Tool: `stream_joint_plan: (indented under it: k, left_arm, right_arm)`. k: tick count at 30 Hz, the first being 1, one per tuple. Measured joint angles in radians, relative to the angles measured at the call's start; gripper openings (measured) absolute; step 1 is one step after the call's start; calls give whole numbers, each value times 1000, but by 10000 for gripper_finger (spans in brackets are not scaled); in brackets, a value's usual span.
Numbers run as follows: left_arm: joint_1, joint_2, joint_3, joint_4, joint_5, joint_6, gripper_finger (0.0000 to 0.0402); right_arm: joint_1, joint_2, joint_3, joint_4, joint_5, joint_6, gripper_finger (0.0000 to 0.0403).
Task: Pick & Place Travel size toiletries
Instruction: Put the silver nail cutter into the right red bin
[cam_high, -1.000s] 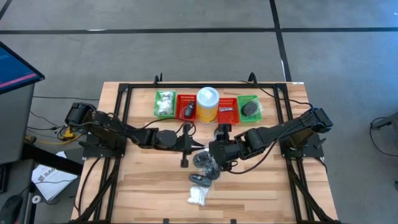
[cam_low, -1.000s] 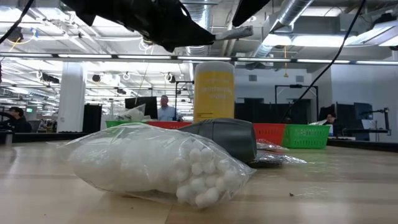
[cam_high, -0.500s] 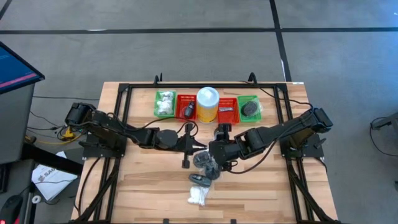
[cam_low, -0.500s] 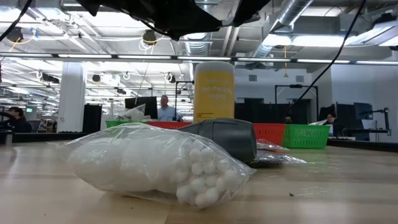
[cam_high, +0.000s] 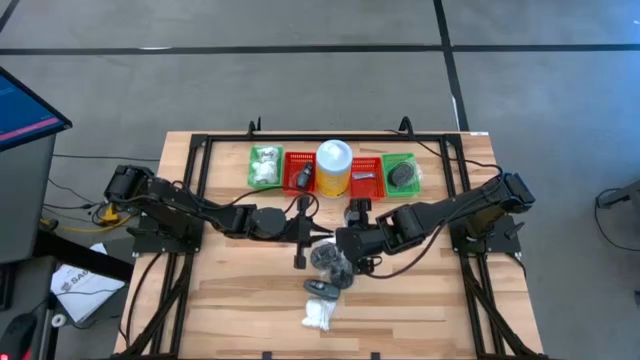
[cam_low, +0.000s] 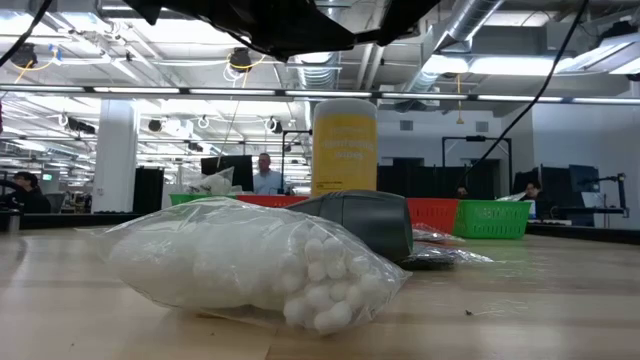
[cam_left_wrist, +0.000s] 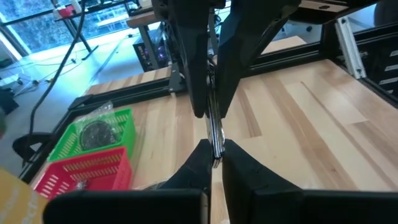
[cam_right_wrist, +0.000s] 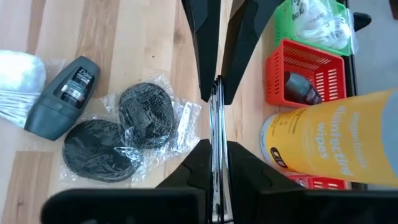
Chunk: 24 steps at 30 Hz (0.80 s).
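Centre of the table (cam_high: 420, 300), seen from above and from both wrists. The left gripper (cam_left_wrist: 213, 158) and the right gripper (cam_right_wrist: 216, 147) meet tip to tip, each clenched on opposite ends of one thin silvery strip (cam_right_wrist: 215, 112), held clear of the wood. Just beside them lie two dark discs in clear wrappers (cam_right_wrist: 146, 112), a grey roll-on (cam_right_wrist: 62, 96) and, nearer the table's front edge, a bag of white cotton swabs (cam_low: 250, 265). Behind stand the yellow canister (cam_high: 333, 165) and the row of mesh baskets (cam_high: 415, 160).

Yellow canister (cam_high: 334, 167), red baskets (cam_high: 299, 172)
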Motion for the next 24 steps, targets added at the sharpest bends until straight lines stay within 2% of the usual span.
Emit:
stream_joint_plan:
  k: [12,17,21,24]
  left_arm:
    - [1,0,0,1,-21,-8,43]
    - [-6,-5,-1,-7,-79,-10,60]
    - [-17,-5,-1,-7,-87,-10,68]
    - [-28,-5,-1,-6,-94,-10,69]
  right_arm:
    - [-10,0,0,-11,21,24,23]
    - [-22,0,0,-74,37,66,23]
    - [-43,0,0,-139,96,118,23]
    - [-75,0,0,-197,99,170,23]
